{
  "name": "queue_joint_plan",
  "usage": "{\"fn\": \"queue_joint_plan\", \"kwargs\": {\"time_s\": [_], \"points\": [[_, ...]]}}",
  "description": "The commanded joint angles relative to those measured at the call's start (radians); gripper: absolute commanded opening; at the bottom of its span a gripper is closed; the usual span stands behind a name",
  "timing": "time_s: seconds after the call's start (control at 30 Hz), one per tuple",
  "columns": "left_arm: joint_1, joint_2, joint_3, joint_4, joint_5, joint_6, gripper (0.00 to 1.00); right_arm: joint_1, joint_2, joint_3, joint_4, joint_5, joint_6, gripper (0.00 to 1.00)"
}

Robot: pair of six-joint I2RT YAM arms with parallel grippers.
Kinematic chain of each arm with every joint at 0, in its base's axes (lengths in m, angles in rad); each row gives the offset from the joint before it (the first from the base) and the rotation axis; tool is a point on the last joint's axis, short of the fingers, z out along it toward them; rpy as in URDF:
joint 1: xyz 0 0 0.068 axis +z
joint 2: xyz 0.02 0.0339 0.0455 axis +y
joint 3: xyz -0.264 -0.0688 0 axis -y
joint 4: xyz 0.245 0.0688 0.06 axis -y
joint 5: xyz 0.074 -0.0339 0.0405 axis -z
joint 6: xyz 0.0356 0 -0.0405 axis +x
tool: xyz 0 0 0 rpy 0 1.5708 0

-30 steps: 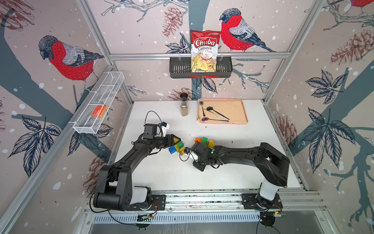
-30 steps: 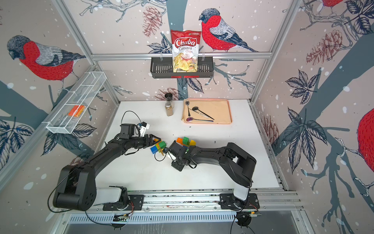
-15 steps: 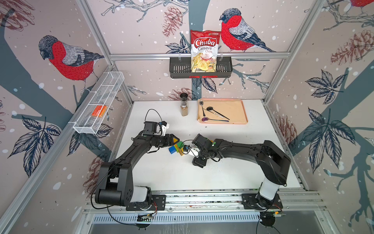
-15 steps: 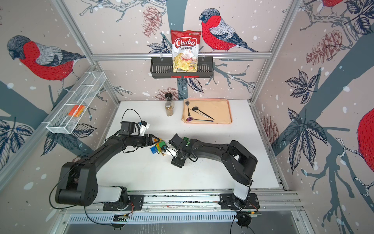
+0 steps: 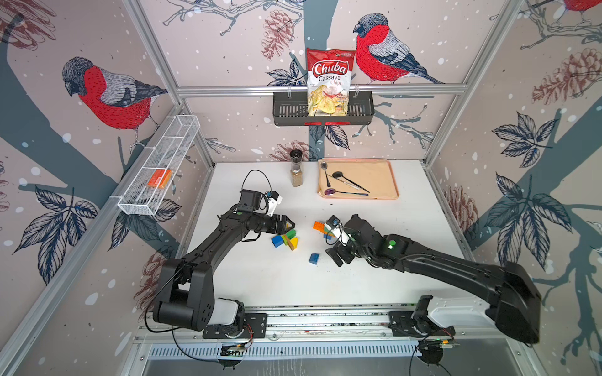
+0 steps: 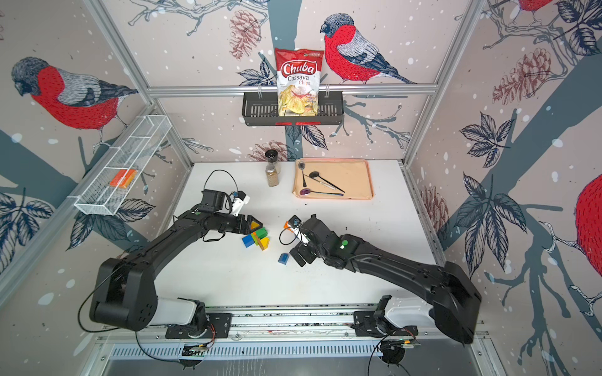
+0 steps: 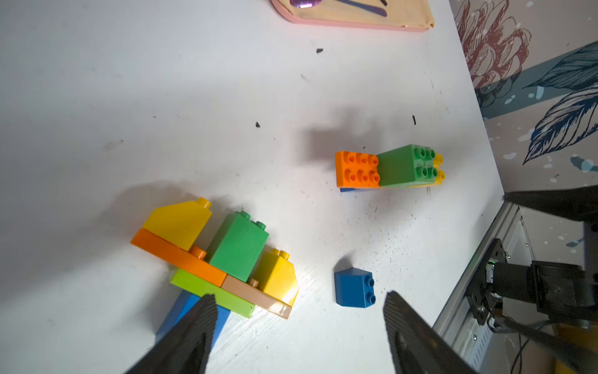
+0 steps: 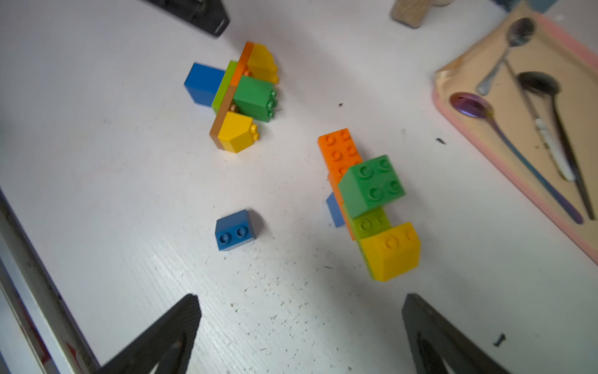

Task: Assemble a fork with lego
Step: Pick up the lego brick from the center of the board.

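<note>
Over white bench (image 5: 260,286), left gripper (image 7: 297,301) has barely moved and right gripper (image 8: 301,301) has drawn back from centre since earlier frames; both jaws now spread, empty.
Multicolour studded-brick fork head (image 5: 286,240): on its side, centre of top views, crossbar running up-down, yellow and green prongs pointing right.
Orange-green-yellow handle stack (image 5: 318,225): just right of it, unjoined, axis seemingly slanting lower right, mostly under right arm.
Small blue sloped brick (image 5: 313,258): loose, below both.
Risk: brick skids when pinched; sideways press splits crossbar.

chips bag (image 5: 329,83) in the wall basket, "chuba cassava chips" (smaller print unreadable)
</note>
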Motion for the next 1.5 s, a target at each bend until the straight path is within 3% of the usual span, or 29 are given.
{"fn": "queue_joint_plan", "kwargs": {"time_s": [0.0,0.17,0.3,0.43,0.6,0.7,0.9,1.0,1.27,1.47], "points": [[-0.017,-0.017,0.003,0.006,0.045,0.022,0.99,-0.015,-0.106,-0.048,0.081,0.225,0.169,1.00],[-0.055,-0.049,0.031,-0.029,0.008,0.047,0.99,-0.145,-0.199,-0.076,0.010,0.143,0.279,1.00],[-0.144,-0.097,0.026,-0.034,-0.079,0.129,0.99,-0.192,-0.193,-0.074,-0.061,0.109,0.273,0.99],[-0.222,-0.141,-0.003,0.003,-0.095,0.213,0.99,-0.235,-0.195,-0.097,-0.063,0.115,0.337,1.00],[-0.286,-0.175,-0.024,0.041,-0.104,0.371,0.92,-0.420,-0.102,-0.033,-0.155,-0.167,0.342,1.00],[-0.318,-0.150,0.006,-0.021,-0.081,0.537,0.86,-0.503,-0.037,-0.011,-0.210,-0.272,0.342,1.00],[-0.363,-0.070,0.034,-0.133,-0.140,0.863,0.80,-0.527,-0.001,-0.012,-0.205,-0.290,0.356,1.00],[-0.371,-0.028,0.043,-0.152,-0.165,0.962,0.76,-0.538,0.010,-0.020,-0.184,-0.319,0.358,1.00],[-0.464,0.113,0.101,-0.210,-0.247,1.128,0.66,-0.623,0.015,-0.078,-0.080,-0.525,0.342,0.99],[-0.502,0.202,0.151,-0.218,-0.270,1.152,0.59,-0.647,0.023,-0.093,-0.072,-0.557,0.318,0.97]]}}
